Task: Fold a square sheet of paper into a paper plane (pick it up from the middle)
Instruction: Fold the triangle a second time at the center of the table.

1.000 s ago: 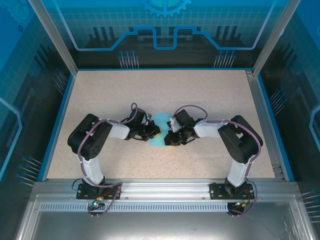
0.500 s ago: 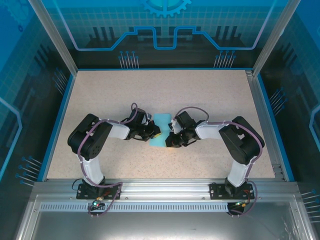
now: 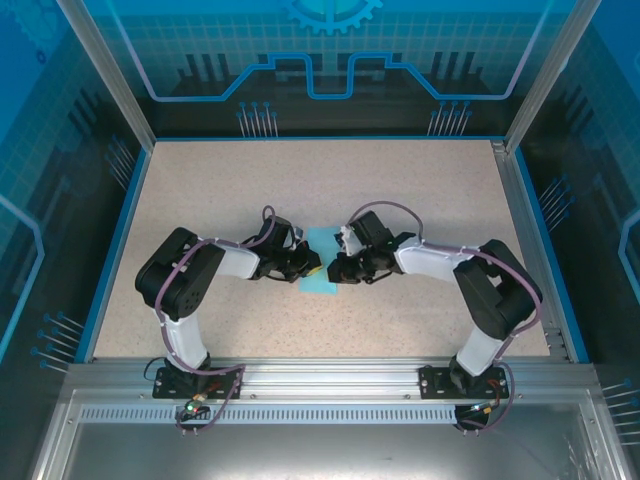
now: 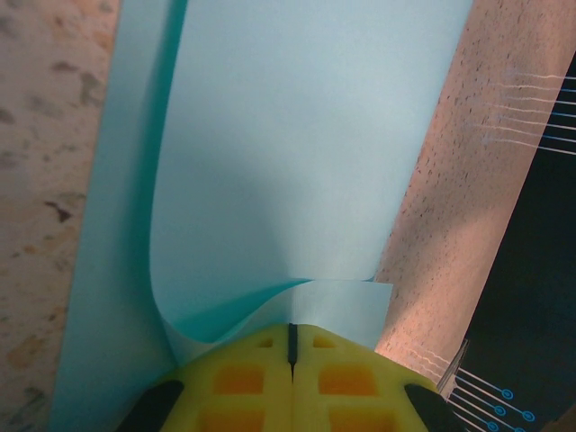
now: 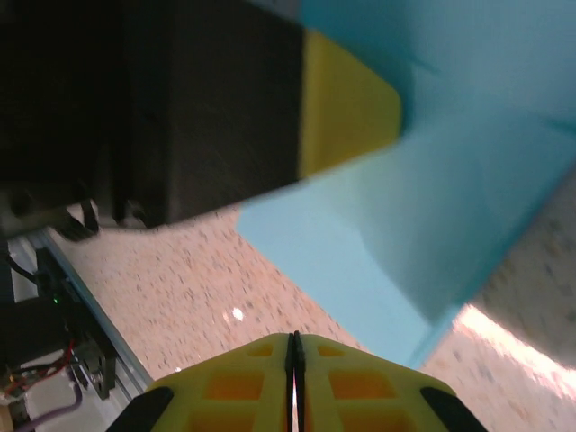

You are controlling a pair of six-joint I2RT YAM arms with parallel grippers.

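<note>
The square sheet of paper [image 3: 320, 284] lies mid-table as a narrow light-blue strip, folded over on itself. In the left wrist view the paper [image 4: 306, 135] has one flap curling up off the layer below. My left gripper [image 3: 313, 266] is shut, and its yellow tips [image 4: 291, 328] rest on the paper's near edge; I cannot tell whether a layer is pinched. My right gripper [image 3: 336, 272] faces it from the right, slightly open and empty, hovering over bare table just short of the paper [image 5: 432, 225]. The left gripper's yellow finger [image 5: 346, 99] sits on the sheet.
The speckled tabletop [image 3: 300, 190] is bounded by a blue rim and an aluminium rail [image 3: 320, 375] at the front, where both arm bases stand. Glass walls and metal posts enclose the sides and back.
The right gripper has moved up, with its elbow swinging out to the right. The left arm and the paper have stayed put.
</note>
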